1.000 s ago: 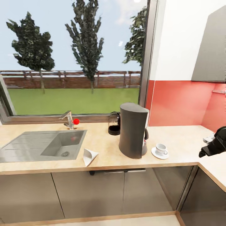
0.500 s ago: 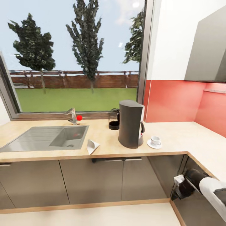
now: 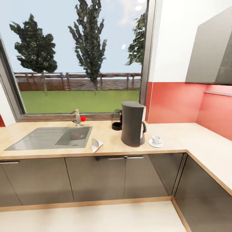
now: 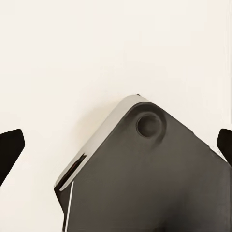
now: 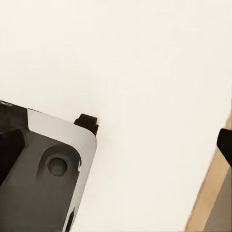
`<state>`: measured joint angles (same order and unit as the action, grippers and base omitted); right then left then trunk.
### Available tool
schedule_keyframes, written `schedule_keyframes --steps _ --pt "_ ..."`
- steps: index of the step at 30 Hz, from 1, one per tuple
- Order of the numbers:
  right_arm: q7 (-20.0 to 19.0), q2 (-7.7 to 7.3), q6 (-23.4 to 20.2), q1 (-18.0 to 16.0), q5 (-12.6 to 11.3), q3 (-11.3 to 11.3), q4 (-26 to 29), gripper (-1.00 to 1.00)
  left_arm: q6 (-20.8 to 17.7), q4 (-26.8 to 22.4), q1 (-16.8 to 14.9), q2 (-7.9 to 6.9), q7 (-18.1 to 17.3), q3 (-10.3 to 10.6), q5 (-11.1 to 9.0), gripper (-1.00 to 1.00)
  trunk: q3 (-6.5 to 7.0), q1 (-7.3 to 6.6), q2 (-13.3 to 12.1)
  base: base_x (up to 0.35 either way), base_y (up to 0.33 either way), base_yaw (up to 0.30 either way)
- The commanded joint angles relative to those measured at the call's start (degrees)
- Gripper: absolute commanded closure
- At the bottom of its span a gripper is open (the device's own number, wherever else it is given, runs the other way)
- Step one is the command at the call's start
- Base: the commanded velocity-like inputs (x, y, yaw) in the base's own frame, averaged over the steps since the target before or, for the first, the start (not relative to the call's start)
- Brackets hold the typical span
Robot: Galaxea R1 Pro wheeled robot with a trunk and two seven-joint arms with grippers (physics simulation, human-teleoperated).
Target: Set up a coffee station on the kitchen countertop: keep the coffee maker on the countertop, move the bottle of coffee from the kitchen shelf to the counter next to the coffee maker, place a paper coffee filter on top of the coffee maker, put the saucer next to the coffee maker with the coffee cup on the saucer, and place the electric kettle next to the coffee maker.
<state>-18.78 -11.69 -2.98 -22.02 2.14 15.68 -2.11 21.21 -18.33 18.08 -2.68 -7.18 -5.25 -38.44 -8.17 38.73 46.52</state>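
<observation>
The charcoal coffee maker [image 3: 132,124] stands on the beige kitchen countertop [image 3: 180,135]. Just behind it on its left sits the glass electric kettle [image 3: 117,120]. To its right a white coffee cup [image 3: 157,139] rests on a saucer [image 3: 155,144]. A white paper coffee filter [image 3: 95,145] lies on the counter's front edge beside the sink. The bottle of coffee is out of view. In the left wrist view my left gripper [image 4: 116,147] is open over pale floor and my own base. In the right wrist view my right gripper [image 5: 116,145] is open over the floor too.
A steel sink [image 3: 51,137] with a faucet [image 3: 77,117] and a red knob [image 3: 83,119] fills the counter's left part. Dark grey cabinet fronts [image 3: 96,180] run below. The counter turns a corner at the right under a grey wall cabinet [image 3: 209,54].
The head view has pulled back from the counter, so everything on it looks smaller. My right arm, seen at the right edge before, has dropped out of the head view.
</observation>
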Motion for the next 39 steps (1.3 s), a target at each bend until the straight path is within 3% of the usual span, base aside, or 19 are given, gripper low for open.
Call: schedule_keyframes --steps 1,6,7,11,15,20,22,30,39 --pt "0.28 0.19 1.99 1.91 -1.56 -0.1 -0.03 -1.0 -0.1 -0.64 0.02 -0.03 -0.55 -0.19 -0.59 -1.0 -0.06 0.01 0.06 -0.009 0.0 0.0" --pt "2.13 0.83 5.33 4.85 -3.36 -0.12 -0.01 -1.0 -0.25 -2.93 0.03 -0.49 -0.57 -0.12 0.07 -1.0 -0.06 0.01 0.06 0.001 0.003 0.0" --pt "5.26 0.66 9.83 5.13 -4.25 -0.12 0.03 -1.0 -0.39 -3.37 0.0 -0.44 -0.5 -0.18 3.17 -1.0 -0.06 0.01 0.06 0.179 0.194 0.0" --pt "11.05 0.55 14.62 6.39 -6.06 -0.12 0.0 -1.0 -0.58 -4.0 0.0 -0.23 -0.47 -0.22 5.58 -1.0 -0.06 0.01 0.06 0.208 0.242 0.0" --pt "12.71 0.87 15.65 8.01 -7.23 -0.15 -0.01 -1.0 -0.56 -3.59 0.0 -0.18 -0.47 -0.21 5.94 -1.0 -0.06 0.01 0.06 0.217 0.28 0.0" --pt "18.84 0.65 18.04 9.45 -15.74 -0.19 0.06 -1.0 -0.23 -2.78 0.02 -0.02 -0.47 -0.21 6.81 -1.0 -0.06 0.01 0.06 0.152 0.307 0.0" --pt "19.24 0.63 18.23 9.49 -16.61 -0.18 0.07 -1.0 -0.19 -1.8 0.02 0.01 -0.5 -0.22 6.94 -1.0 -0.06 0.01 0.06 0.045 0.332 0.0" --pt "19.64 2.48 18.52 9.68 -17.6 -0.12 0.0 -1.0 -0.09 -0.13 0.01 0.12 -0.74 -0.23 7.23 -1.0 -0.06 0.01 0.06 0.008 0.339 0.0" --pt "19.65 2.55 18.6 9.83 -17.61 -0.12 0.0 -1.0 0.64 0.21 -0.01 0.4 -1.07 -0.24 7.23 -1.0 -0.06 0.01 0.06 0.021 0.343 0.0"
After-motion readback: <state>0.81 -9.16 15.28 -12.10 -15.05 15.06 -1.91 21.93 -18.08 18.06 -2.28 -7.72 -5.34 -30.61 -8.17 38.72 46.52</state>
